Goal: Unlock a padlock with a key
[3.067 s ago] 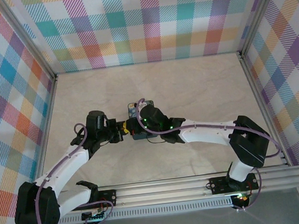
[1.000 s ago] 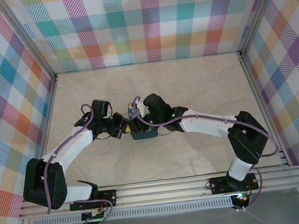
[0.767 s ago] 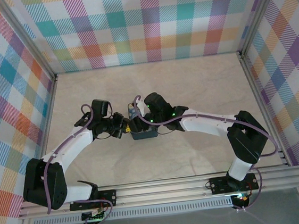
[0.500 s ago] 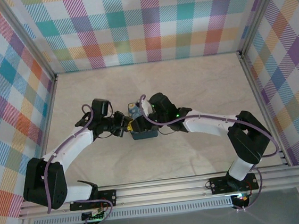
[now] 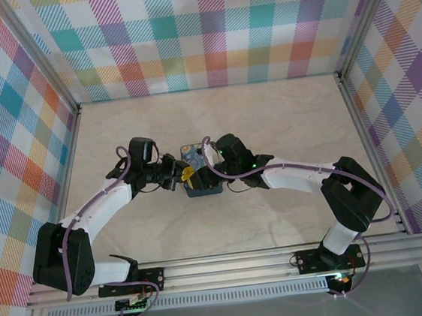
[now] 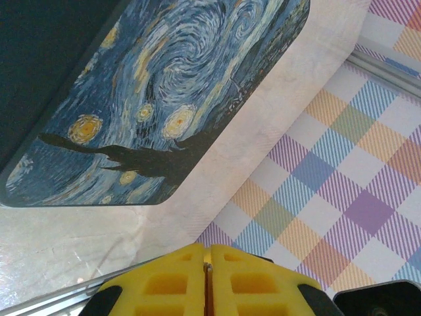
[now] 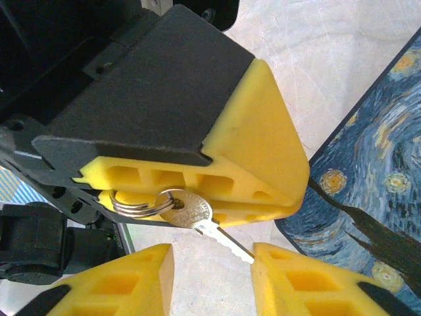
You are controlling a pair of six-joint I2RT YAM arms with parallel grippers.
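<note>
The swirl-painted box [image 5: 205,189] sits mid-table, with both arms meeting over it. The left gripper [image 7: 250,201] has its yellow fingers pressed together on the key [image 7: 192,212]. The blade pokes out toward five o'clock, into the gap where the right gripper [image 7: 212,280] holds its fingers apart. I'd guess the key is light, stiff and slick, so pinch its flat bow.
</note>
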